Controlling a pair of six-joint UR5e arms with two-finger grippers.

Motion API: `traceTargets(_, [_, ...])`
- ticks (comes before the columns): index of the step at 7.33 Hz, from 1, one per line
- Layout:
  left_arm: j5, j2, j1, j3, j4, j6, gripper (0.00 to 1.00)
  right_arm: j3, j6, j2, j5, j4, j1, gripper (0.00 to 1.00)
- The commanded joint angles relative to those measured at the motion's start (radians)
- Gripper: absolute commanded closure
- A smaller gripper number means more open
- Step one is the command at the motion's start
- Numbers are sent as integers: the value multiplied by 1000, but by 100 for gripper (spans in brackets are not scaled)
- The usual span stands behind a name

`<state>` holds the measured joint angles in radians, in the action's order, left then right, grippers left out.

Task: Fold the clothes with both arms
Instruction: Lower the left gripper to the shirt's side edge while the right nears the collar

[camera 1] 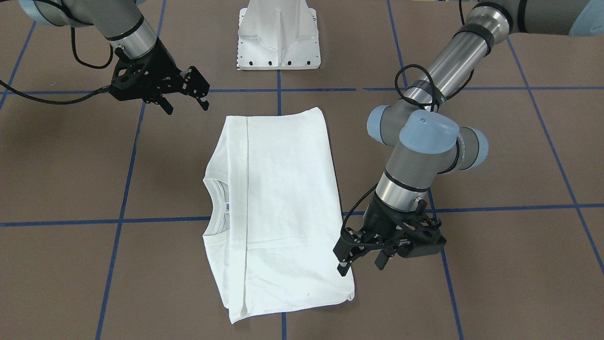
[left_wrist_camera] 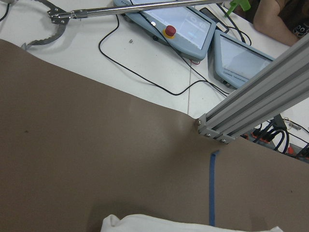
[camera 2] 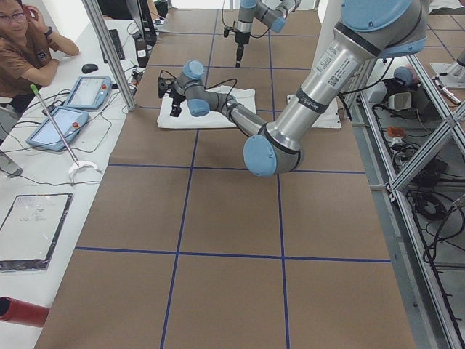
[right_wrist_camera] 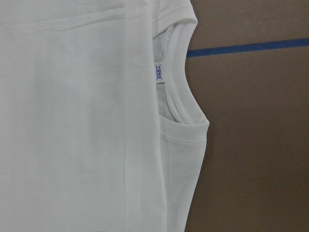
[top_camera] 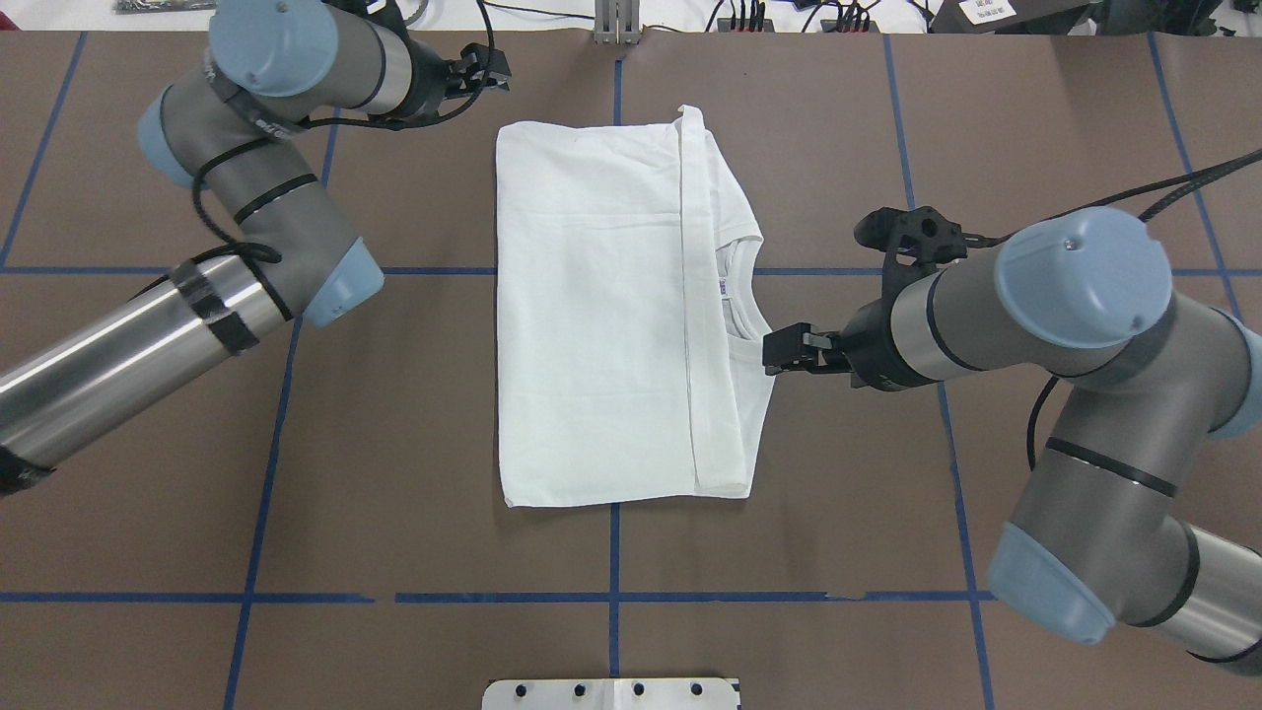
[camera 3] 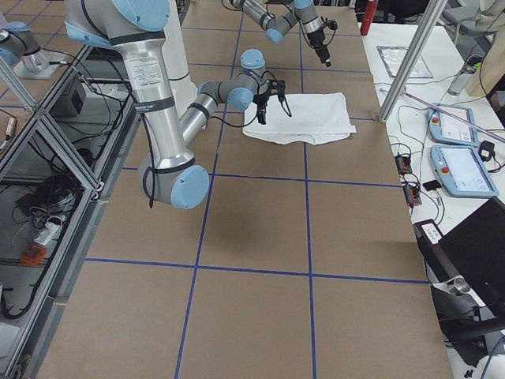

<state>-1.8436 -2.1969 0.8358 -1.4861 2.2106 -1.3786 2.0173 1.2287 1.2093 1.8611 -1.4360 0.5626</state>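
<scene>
The white shirt (camera 1: 283,203) lies folded into a flat rectangle on the brown table, also in the overhead view (top_camera: 601,316). Its ribbed collar (top_camera: 735,296) and small neck label (right_wrist_camera: 158,72) face my right arm's side. The black print is hidden. My left gripper (camera 1: 361,269) is open and empty, just beside the shirt's far corner on my left, also in the overhead view (top_camera: 483,71). My right gripper (camera 1: 186,107) is open and empty, raised above the table by the collar side (top_camera: 769,353). The left wrist view shows only the shirt's edge (left_wrist_camera: 193,224).
The white pedestal (camera 1: 278,38) stands at the robot's edge of the table. Blue tape lines (top_camera: 613,552) cross the table. An aluminium post (left_wrist_camera: 251,108) and teach pendants (left_wrist_camera: 188,24) stand beyond the far edge. An operator (camera 2: 25,43) sits there.
</scene>
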Motion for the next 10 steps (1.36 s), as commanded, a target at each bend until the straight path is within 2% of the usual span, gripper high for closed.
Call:
traceTargets(1, [-28, 106, -85, -283, -189, -11, 0, -63, -157, -158, -156, -208, -93, 0])
traceTargets(2, [-28, 108, -136, -351, -236, -58, 0, -112, -234, -193, -193, -211, -127, 0])
traceTargets(3, [-28, 108, -179, -374, -236, -118, 0, -156, -323, -211, -210, -212, -153, 0])
traceTargets(5, [-28, 117, -195, -387, -238, -128, 0, -198, -360, -212, -226, -210, -193, 0])
traceTargets(6, [-31, 155, -195, -390, -236, -119, 0, -216, -374, -212, -256, -208, -205, 0])
traceTargets(10, [-37, 223, -196, -407, -241, -116, 0, -233, -377, -211, -244, -208, -210, 0])
